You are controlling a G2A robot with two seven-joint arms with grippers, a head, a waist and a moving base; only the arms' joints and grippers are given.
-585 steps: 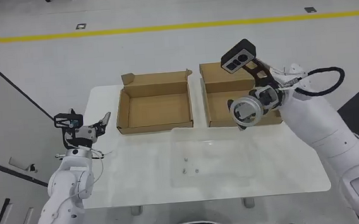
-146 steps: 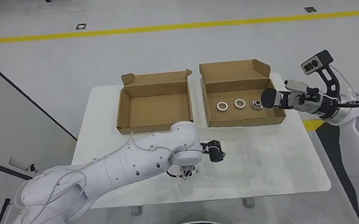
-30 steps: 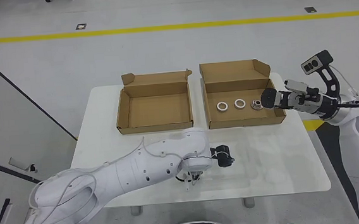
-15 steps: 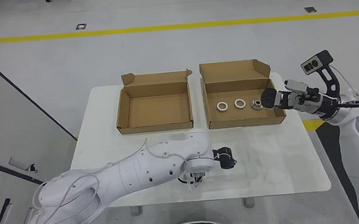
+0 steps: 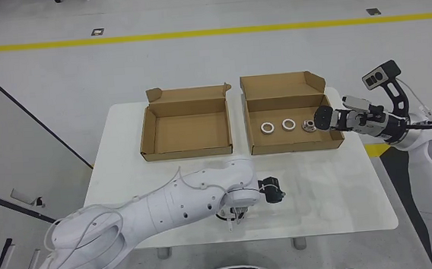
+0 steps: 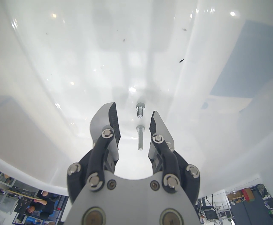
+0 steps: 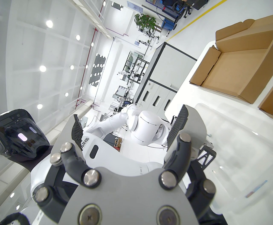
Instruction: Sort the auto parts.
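My left gripper (image 6: pixel 133 110) hangs open just above the floor of a clear plastic tray (image 5: pixel 295 174) at the table's front middle. A long silver bolt (image 6: pixel 140 137) lies between its fingers, untouched. A short bolt (image 6: pixel 140 110) lies just past the fingertips, in line with the long one. My right gripper (image 5: pixel 323 117) is open and holds nothing, level with the right edge of the right cardboard box (image 5: pixel 254 109). That box holds three ring-shaped metal parts (image 5: pixel 287 124) in a row. The left cardboard box (image 5: pixel 149 132) has nothing in it.
Both boxes stand side by side at the back of the white table (image 5: pixel 119 165), flaps up. The clear tray's low rim (image 7: pixel 234 149) surrounds the bolts. Bare tabletop lies to the left and right of the tray.
Over the last second my left arm shifted a little toward the table's front right, bringing its gripper over the bolts. The right arm has kept still.
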